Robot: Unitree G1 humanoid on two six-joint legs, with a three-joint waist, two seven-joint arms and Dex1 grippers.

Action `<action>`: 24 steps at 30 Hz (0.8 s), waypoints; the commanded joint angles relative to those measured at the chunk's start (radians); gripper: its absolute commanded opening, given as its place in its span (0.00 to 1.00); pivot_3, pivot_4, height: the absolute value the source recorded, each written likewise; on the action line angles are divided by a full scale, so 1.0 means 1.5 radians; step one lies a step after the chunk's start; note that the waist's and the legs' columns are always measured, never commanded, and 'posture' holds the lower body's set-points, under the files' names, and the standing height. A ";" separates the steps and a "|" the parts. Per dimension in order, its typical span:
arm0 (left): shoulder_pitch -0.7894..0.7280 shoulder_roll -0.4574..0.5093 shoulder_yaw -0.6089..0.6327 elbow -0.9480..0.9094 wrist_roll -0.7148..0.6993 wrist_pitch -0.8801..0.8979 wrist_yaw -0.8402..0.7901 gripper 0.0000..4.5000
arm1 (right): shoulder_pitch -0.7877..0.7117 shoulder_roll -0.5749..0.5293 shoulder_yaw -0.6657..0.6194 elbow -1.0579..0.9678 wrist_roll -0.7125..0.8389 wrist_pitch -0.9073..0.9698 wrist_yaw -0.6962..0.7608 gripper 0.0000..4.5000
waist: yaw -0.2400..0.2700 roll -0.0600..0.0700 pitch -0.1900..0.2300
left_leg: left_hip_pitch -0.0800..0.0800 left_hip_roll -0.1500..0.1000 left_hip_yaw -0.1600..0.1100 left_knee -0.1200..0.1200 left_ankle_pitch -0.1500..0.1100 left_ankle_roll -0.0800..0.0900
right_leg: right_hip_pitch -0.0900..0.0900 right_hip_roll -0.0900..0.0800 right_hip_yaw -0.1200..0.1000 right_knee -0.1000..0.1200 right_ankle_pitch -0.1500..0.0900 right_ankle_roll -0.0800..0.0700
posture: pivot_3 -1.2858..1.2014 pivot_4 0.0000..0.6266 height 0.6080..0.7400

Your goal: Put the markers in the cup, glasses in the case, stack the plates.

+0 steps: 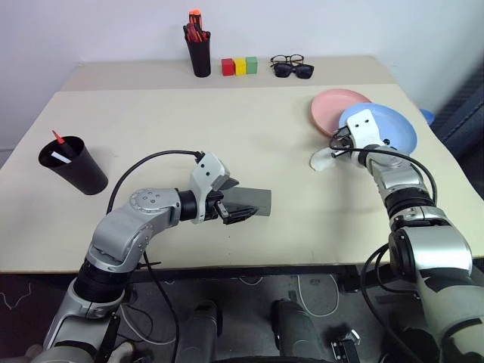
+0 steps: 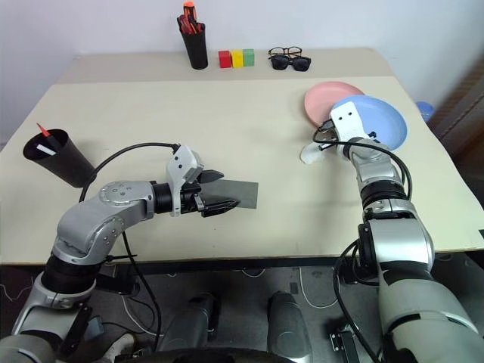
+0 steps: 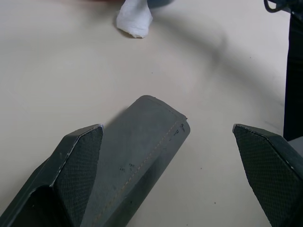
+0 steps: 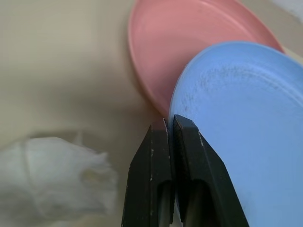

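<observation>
The grey case (image 1: pixel 257 200) lies shut on the table near the front, and its end sits below the spread fingers of my open left gripper (image 1: pixel 231 201), apart from both. At the far left stands the black cup (image 1: pixel 76 168) with the two markers (image 1: pixel 59 147) in it. The light blue plate (image 1: pixel 389 128) rests partly on the pink plate (image 1: pixel 333 102) at the right. My right gripper (image 4: pixel 169 120) is shut on the blue plate's (image 4: pixel 246 118) near rim, one finger inside the rim and one outside. The glasses are in plain view.
A crumpled white tissue (image 1: pixel 324 160) lies beside the right gripper. Along the back stand a black pen holder (image 1: pixel 200 54) with red pens, three coloured blocks (image 1: pixel 240 66), a black-framed clear pair (image 1: pixel 287 59) and sunglasses (image 1: pixel 293 71).
</observation>
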 commanded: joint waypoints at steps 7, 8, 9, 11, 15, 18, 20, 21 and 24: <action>-0.004 -0.002 0.000 -0.005 -0.005 -0.022 -0.012 1.00 | 0.086 -0.076 -0.051 -0.244 0.041 0.096 0.015 0.01 | 0.001 0.000 0.000 | 0.000 0.000 0.000 0.000 0.000 0.000 | 0.000 0.000 0.000 -0.001 0.000 0.000 | 0.52 0.24 1.00; -0.005 -0.003 -0.001 -0.002 -0.004 -0.024 -0.014 1.00 | 0.101 -0.079 -0.056 -0.275 0.045 0.114 0.017 0.01 | 0.002 0.000 0.000 | 0.000 0.000 0.000 0.000 0.000 0.000 | 0.000 0.000 0.000 -0.001 0.000 0.000 | 0.52 0.24 1.00; -0.006 -0.003 -0.001 0.002 -0.003 -0.027 -0.016 1.00 | 0.132 -0.084 -0.065 -0.337 0.051 0.149 0.019 0.01 | 0.002 0.000 0.000 | 0.000 0.000 0.000 0.000 0.000 0.000 | 0.000 0.000 0.000 -0.001 0.000 0.000 | 0.52 0.24 1.00; -0.009 -0.002 -0.003 0.009 -0.002 -0.034 -0.020 1.00 | 0.202 -0.091 -0.084 -0.474 0.068 0.229 0.026 0.01 | 0.003 0.000 0.000 | 0.000 0.000 0.000 0.000 0.000 0.000 | 0.000 0.000 0.000 -0.001 0.000 0.000 | 0.52 0.24 1.00; -0.014 -0.003 -0.009 0.026 0.003 -0.049 -0.031 1.00 | 0.310 -0.095 -0.108 -0.671 0.089 0.358 0.034 0.01 | 0.002 0.000 0.000 | 0.000 0.000 0.000 0.000 0.000 0.000 | 0.000 0.000 0.000 -0.001 0.000 0.000 | 0.52 0.24 1.00; -0.019 -0.003 -0.014 0.037 0.006 -0.058 -0.038 1.00 | 0.363 -0.092 -0.120 -0.759 0.102 0.425 0.034 0.01 | 0.003 0.000 0.000 | -0.001 0.000 0.000 0.000 0.000 0.000 | 0.000 0.000 0.000 -0.001 -0.001 0.000 | 0.52 0.24 1.00; -0.022 -0.002 -0.017 0.043 0.008 -0.063 -0.043 1.00 | 0.390 -0.087 -0.122 -0.802 0.112 0.460 0.039 0.01 | 0.003 0.000 0.000 | -0.001 0.000 0.000 0.000 0.000 0.000 | 0.000 0.000 0.000 -0.001 0.000 0.000 | 0.52 0.24 1.00; -0.023 -0.002 -0.018 0.046 0.009 -0.065 -0.046 1.00 | 0.398 -0.086 -0.120 -0.815 0.114 0.470 0.039 0.01 | 0.003 0.000 0.000 | -0.001 0.000 0.000 0.000 0.000 0.000 | 0.000 0.000 0.000 -0.002 -0.001 0.000 | 0.52 0.24 1.00; -0.027 -0.001 -0.020 0.051 0.013 -0.068 -0.051 1.00 | 0.418 -0.082 -0.113 -0.844 0.120 0.496 0.042 0.01 | 0.003 0.000 0.000 | -0.001 0.000 0.000 0.000 0.000 0.000 | 0.000 0.000 0.000 -0.003 0.000 0.000 | 0.52 0.24 1.00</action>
